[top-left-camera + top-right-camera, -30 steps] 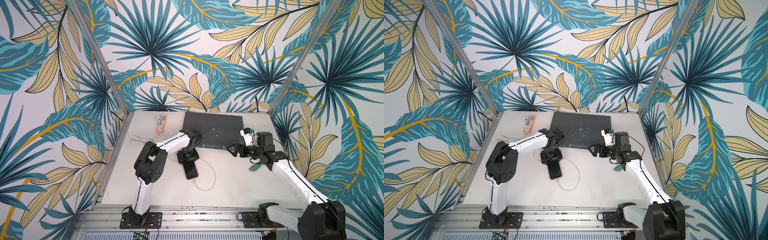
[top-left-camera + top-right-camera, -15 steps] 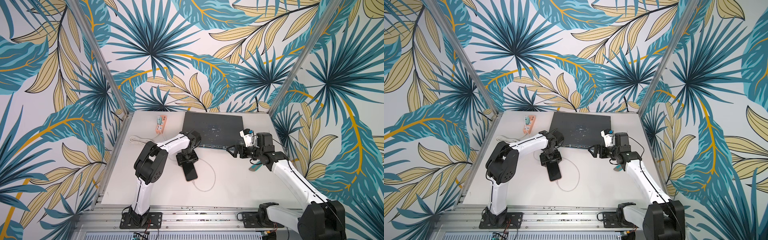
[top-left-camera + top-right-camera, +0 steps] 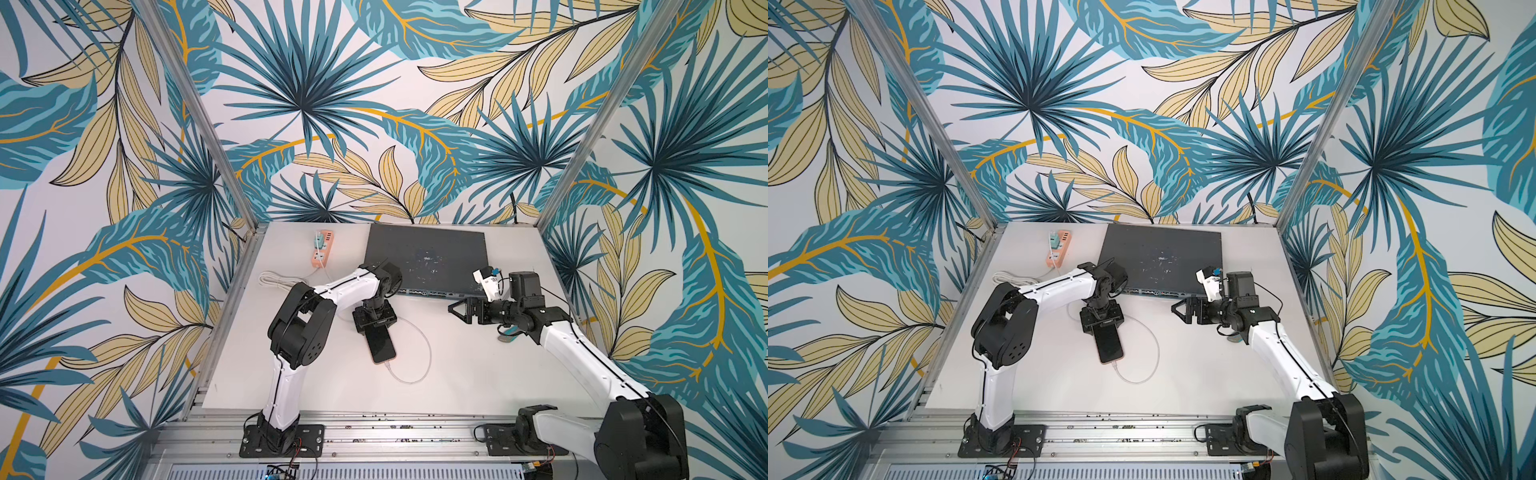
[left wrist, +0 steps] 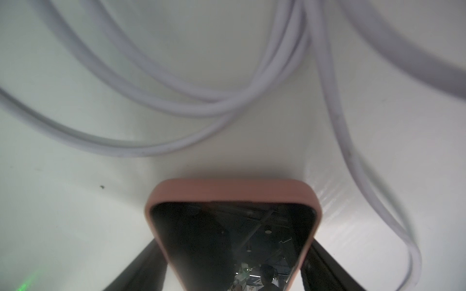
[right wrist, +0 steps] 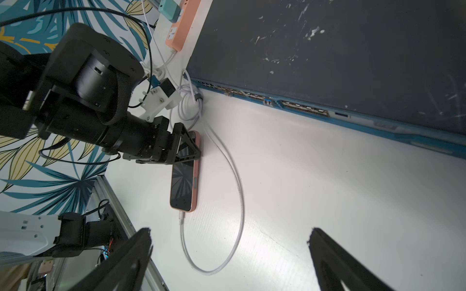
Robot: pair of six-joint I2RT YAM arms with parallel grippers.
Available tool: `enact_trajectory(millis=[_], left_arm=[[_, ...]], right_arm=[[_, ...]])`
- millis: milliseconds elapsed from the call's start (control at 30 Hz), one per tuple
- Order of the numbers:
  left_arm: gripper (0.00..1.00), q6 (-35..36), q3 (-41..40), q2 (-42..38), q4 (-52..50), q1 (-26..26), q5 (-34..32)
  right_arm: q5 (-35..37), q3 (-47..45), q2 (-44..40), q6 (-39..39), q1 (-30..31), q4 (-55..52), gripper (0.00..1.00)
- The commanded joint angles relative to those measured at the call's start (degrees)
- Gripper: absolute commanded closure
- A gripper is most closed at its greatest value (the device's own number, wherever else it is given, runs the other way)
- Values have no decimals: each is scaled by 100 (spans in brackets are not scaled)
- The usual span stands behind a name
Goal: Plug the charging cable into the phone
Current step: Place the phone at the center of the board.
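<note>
The left gripper (image 3: 375, 325) clamps the phone (image 3: 382, 347) by its long edges at the far end, pinning it flat near the tabletop's (image 3: 490, 374) middle. Rigid, glossy and light, it would likely slide if freed. The charging cable (image 3: 428, 353) is limp and springy, best taken just behind its stiff connector (image 5: 181, 216), which meets the phone's near end; whether it is seated I cannot tell. The right gripper (image 3: 456, 309) hangs wide open, empty, beside the network switch (image 3: 424, 257) along the far edge.
</note>
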Motion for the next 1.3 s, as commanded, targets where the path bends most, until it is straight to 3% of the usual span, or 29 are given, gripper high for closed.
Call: enact_trajectory(millis=[0,200,300,567,633,767,1267], left_arm=[[100,-13,-7,9,16,-20,114],[86,13,1,95,43,-11,164],[73,11,2,133,62,-3,193],[60,46,-3,216,101,14,249],[48,50,2,211,106,24,259],[2,38,-3,209,106,33,243],[0,38,-100,212,131,90,275]], right_arm=[[-567,-185,146,-6,-15,52,1],[-580,-257,123,5,-22,47,0],[-578,-276,123,27,-15,47,0],[-457,-325,60,97,-15,83,0],[-441,-329,54,110,-15,77,0],[-422,-329,41,124,-18,82,0],[-424,-303,95,141,-15,130,0]])
